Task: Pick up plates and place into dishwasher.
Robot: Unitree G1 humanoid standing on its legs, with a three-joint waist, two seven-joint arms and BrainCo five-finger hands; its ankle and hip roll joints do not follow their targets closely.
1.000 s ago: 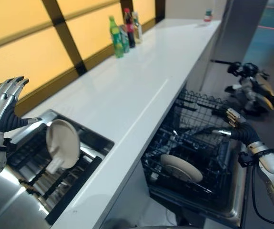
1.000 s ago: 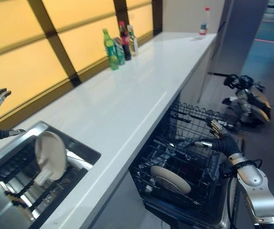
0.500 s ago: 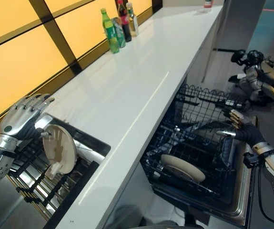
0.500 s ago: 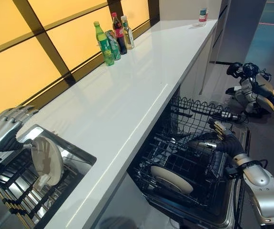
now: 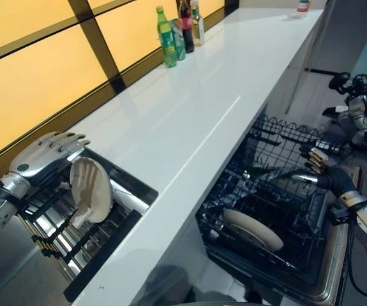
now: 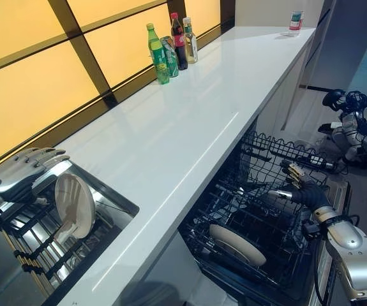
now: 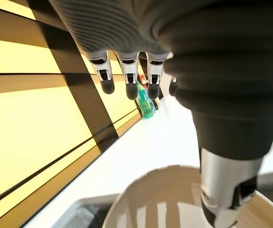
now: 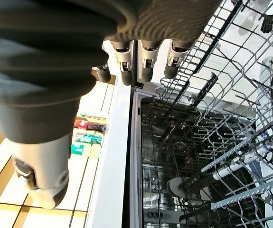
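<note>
Fingers of left hand (image 5: pixel 43 156) extend straight above upright plate (image 5: pixel 91 189).

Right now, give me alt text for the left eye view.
The robot's left hand hovers open over a plate standing upright in the sink rack. Right of the white counter, another plate lies in the dishwasher rack, near the right hand.

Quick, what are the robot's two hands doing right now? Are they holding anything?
Left hand: open, fingers straight above the plate in the sink rack, holding nothing.
Right hand: open, over the dishwasher rack, holding nothing.
</note>
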